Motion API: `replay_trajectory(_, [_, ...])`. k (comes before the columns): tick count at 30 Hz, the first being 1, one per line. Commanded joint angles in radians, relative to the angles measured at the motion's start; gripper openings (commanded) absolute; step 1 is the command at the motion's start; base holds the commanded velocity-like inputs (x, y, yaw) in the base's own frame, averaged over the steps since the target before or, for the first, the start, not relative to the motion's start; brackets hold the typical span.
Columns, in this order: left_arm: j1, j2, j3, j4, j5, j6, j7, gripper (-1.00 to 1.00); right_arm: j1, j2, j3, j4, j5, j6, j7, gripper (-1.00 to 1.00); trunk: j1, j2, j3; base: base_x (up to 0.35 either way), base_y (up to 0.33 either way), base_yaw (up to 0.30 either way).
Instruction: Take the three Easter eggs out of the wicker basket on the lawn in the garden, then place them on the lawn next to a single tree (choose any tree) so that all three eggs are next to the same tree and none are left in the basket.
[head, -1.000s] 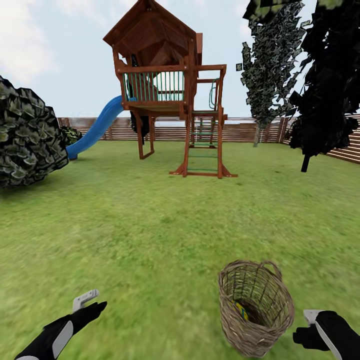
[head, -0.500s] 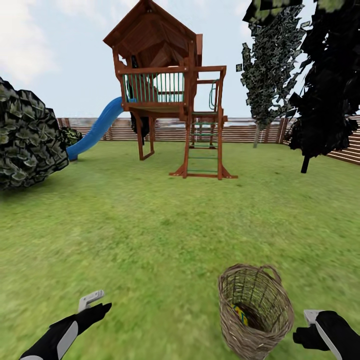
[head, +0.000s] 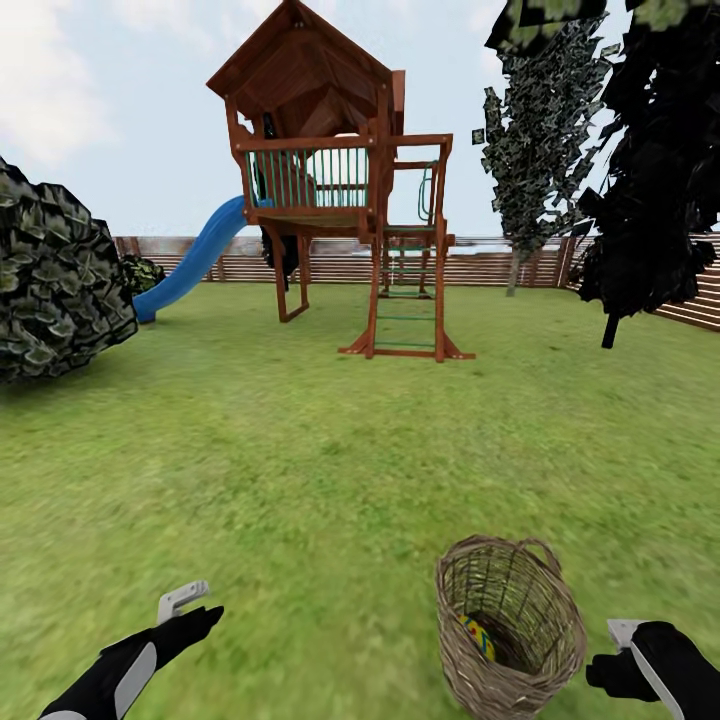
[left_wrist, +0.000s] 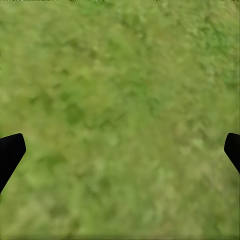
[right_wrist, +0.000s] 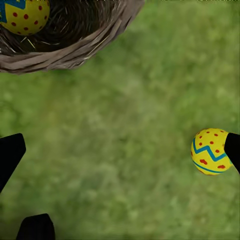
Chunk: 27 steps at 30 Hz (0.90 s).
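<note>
The wicker basket (head: 512, 628) stands on the lawn (head: 300, 480) at the lower right of the head view, and one yellow Easter egg (head: 477, 637) shows inside it. In the right wrist view the basket rim (right_wrist: 70, 52) holds an egg (right_wrist: 22, 15), and another egg (right_wrist: 210, 151) lies on the grass just beside one fingertip. My right gripper (right_wrist: 120, 150) is open and hangs right of the basket (head: 625, 655). My left gripper (head: 190, 612) is open over bare grass (left_wrist: 120, 150), far left of the basket.
A wooden play tower (head: 340, 180) with a blue slide (head: 195, 260) stands mid-garden before the slat fence (head: 480, 265). A leafy tree (head: 540, 140) and a black tree (head: 650, 200) stand at the back right. A dark bush (head: 55, 280) sits left.
The basket sits slightly lower in the head view, so the camera has shifted a little. My left gripper has edged right. The right arm looks unmoved.
</note>
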Motion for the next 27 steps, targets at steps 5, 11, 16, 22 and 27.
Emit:
replay_trajectory(5, [0.0, -0.001, 0.006, -0.001, 0.007, 0.01, -0.005, 1.0, 0.0, -0.001, 0.0, -0.001, -0.003, 0.005, 0.001, 1.0, -0.019, 0.035, 0.015, 0.0, 0.0, 0.0])
replay_trajectory(11, [0.0, -0.001, 0.006, -0.001, 0.007, 0.009, -0.005, 1.0, 0.0, -0.001, 0.003, -0.001, -0.003, 0.005, 0.002, 1.0, -0.042, 0.077, 0.033, 0.0, 0.0, 0.0])
replay_trajectory(16, [0.0, -0.001, 0.006, -0.001, 0.006, 0.009, -0.005, 1.0, 0.0, -0.001, 0.004, -0.001, -0.003, 0.005, 0.002, 1.0, -0.062, 0.112, 0.049, 0.0, 0.0, 0.0])
replay_trajectory(22, [0.0, -0.007, 0.005, -0.001, 0.006, 0.009, -0.005, 1.0, 0.0, -0.001, 0.004, -0.001, -0.003, 0.005, 0.002, 1.0, -0.085, 0.154, 0.068, 0.0, 0.0, 0.0])
replay_trajectory(27, [0.0, -0.008, 0.007, -0.002, 0.006, 0.003, -0.006, 1.0, 0.0, -0.001, 0.007, -0.001, -0.003, 0.005, 0.002, 1.0, -0.096, 0.175, 0.077, 0.0, 0.0, 0.0])
